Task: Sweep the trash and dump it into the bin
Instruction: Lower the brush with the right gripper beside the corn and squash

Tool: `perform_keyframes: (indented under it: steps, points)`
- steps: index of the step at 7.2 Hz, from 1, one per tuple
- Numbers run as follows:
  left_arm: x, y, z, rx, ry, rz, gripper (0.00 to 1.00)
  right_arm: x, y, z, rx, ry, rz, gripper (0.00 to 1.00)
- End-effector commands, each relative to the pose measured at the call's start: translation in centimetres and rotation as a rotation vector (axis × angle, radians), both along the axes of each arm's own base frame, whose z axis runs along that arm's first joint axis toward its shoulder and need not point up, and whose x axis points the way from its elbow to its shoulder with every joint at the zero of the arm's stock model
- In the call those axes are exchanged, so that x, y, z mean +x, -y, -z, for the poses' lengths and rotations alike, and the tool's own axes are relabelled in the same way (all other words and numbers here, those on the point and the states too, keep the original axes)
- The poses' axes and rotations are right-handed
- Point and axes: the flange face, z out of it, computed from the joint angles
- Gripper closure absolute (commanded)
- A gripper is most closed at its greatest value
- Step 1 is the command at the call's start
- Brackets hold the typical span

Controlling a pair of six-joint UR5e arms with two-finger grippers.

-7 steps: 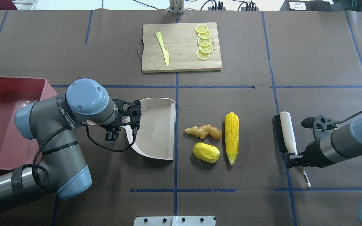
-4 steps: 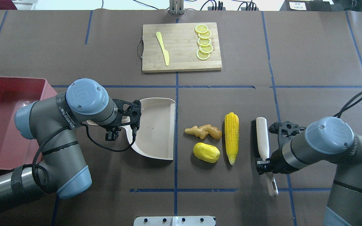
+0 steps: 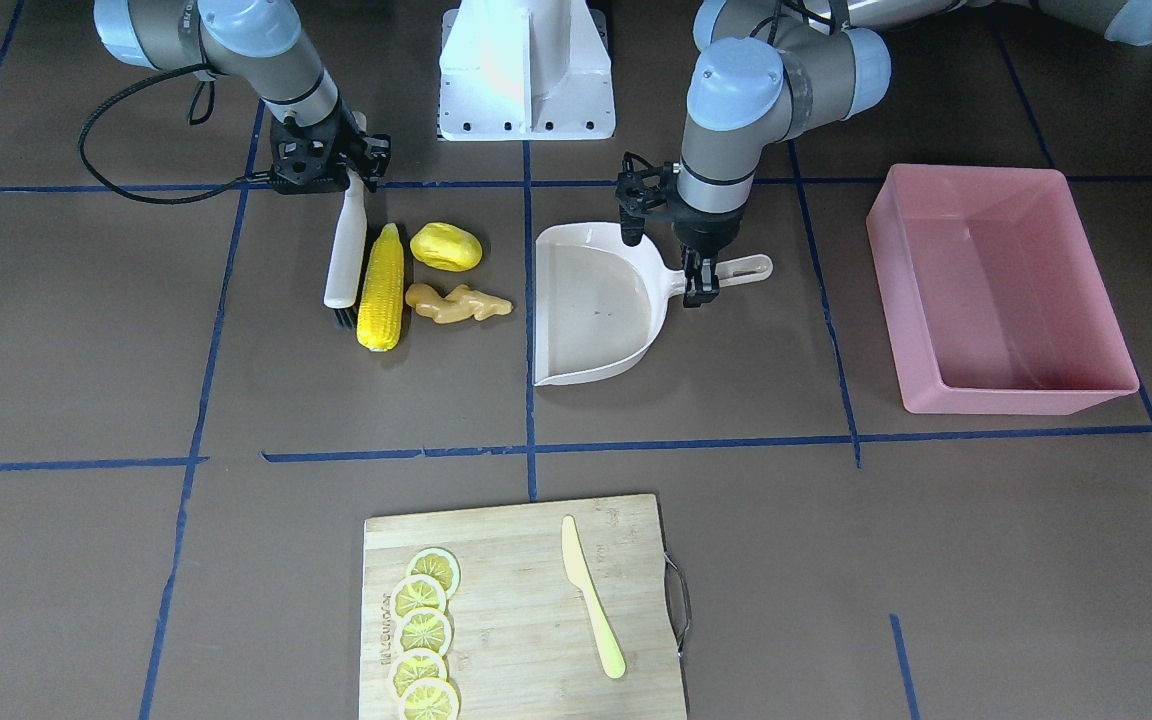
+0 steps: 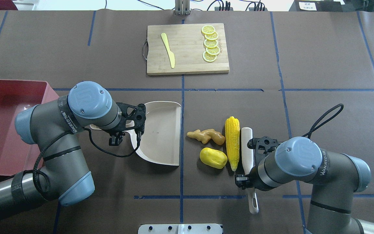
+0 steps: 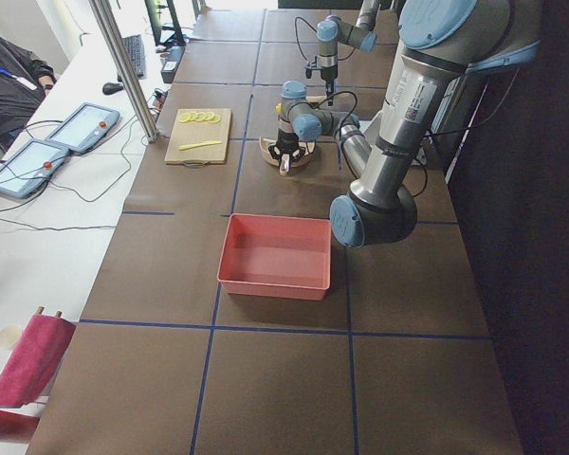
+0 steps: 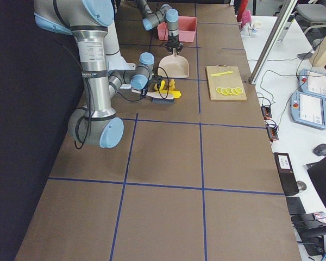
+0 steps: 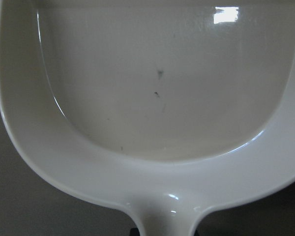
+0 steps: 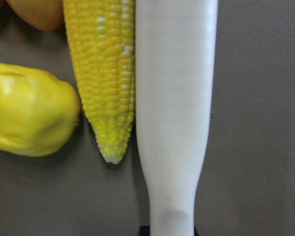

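Front view: the right gripper (image 3: 353, 183) is clamping the handle of the brush (image 3: 343, 258), whose head is lying flat against the left side of the corn (image 3: 381, 290). The lump (image 3: 446, 246) and the ginger (image 3: 457, 304) are lying just right of the corn, and the dustpan (image 3: 591, 320) is opening its mouth toward them across a bare gap. The left gripper (image 3: 700, 272) is gripping the dustpan handle. The pink bin (image 3: 1021, 401) is standing well apart on the right with nothing showing inside.

Overhead: the sides are mirroring, so the trash is sitting right of the dustpan and the bin far left. The brush is running parallel to the dustpan lip, which is what the sweep is needing.

Left and right side views: both are showing the work too small to add anything.

Left wrist: the dustpan is showing bare, nothing in it yet.

Right wrist: the corn is touching the brush along its length, with the lump just beside its tip.

The sweep toward the dustpan is looking barely begun. Doing it well is probably meaning keeping the bristles on the table and the brush square to the lip, so the corn is carrying the lump and ginger along rather than pivoting. The dustpan lip should be pressing flat, or the rounded pieces are likely to be stopping at the edge.
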Motion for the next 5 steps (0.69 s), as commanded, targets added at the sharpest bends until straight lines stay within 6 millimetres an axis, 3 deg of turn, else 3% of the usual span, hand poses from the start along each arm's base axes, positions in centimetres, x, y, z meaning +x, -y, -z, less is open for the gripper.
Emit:
perform_keyframes:
  steps: [1, 5]
  points:
    - [0.0, 0.0, 0.2, 0.002, -0.002, -0.001, 1.00, -2.5, 0.7, 3.0, 0.013, 0.014, -0.013, 1.00]
    - [-0.1, 0.0, 0.2, 0.001, -0.004, 0.002, 1.00, -6.7, 1.6, 5.7, -0.014, 0.032, -0.031, 1.00]
